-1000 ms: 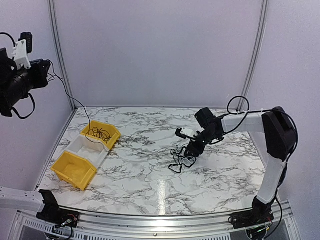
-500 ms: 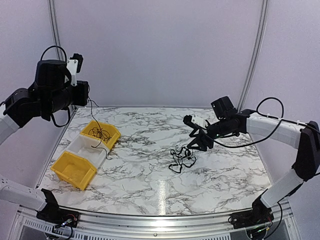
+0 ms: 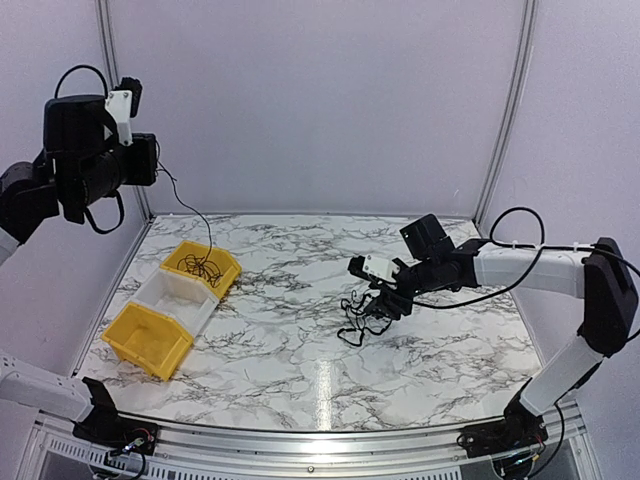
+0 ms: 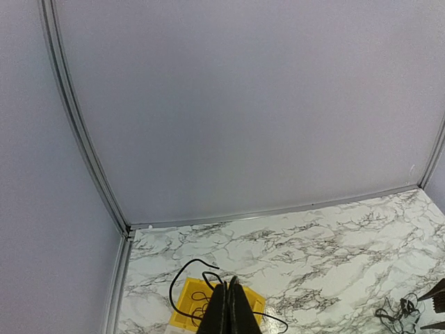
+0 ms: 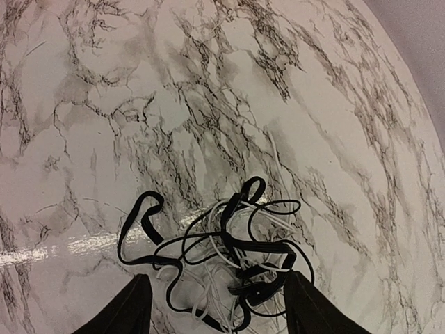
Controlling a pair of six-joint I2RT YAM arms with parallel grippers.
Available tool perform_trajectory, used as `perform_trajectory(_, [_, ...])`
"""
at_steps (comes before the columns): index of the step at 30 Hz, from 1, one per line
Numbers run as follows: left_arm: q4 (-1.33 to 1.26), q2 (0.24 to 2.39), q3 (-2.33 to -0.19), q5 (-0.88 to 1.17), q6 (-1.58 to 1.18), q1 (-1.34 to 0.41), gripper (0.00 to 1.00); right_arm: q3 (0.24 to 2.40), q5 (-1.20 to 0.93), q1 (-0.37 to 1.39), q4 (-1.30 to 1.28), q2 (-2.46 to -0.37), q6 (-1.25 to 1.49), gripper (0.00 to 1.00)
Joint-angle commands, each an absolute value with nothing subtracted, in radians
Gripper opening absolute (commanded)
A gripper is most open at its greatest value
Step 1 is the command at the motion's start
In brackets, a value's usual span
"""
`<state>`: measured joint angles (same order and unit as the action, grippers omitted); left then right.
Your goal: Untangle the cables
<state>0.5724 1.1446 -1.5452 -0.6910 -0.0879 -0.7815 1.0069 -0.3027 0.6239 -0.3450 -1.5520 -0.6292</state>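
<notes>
Gripping one cable in the clenched left claw, strand slanting down into the far yellow bin; hovering the spread-open right claw over the knotted clump lying on the surface, loops sprawling sideways

1. Left gripper is held high, clamped on a thin cable that hangs from it to the yellow bin below
2. Right gripper sits low, the tangled cables just beneath its tips

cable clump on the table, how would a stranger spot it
On the marble table, look right of centre, below the open right gripper. The cable clump is a knot of thin black loops on bare marble; the other thin cable trails into the far yellow bin.
</notes>
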Motion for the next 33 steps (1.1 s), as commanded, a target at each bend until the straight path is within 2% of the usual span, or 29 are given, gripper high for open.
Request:
perform_trajectory(1, [0.626,1.123,-1.602,-0.77,-0.026,-0.778,0.0,1.005,-0.238,0.651,-0.31,-1.564,-0.646,0.65])
perform_trajectory(16, [0.598,1.073,-1.385,-0.796,-0.028,-0.696,0.0,1.006,-0.225,0.663,-0.314,-1.588,-0.649,0.65])
perform_trajectory(33, [0.488,1.063,-0.982,-0.605,-0.146,-0.53,0.0,1.008,-0.218,0.669,-0.327,-1.619,-0.664,0.65])
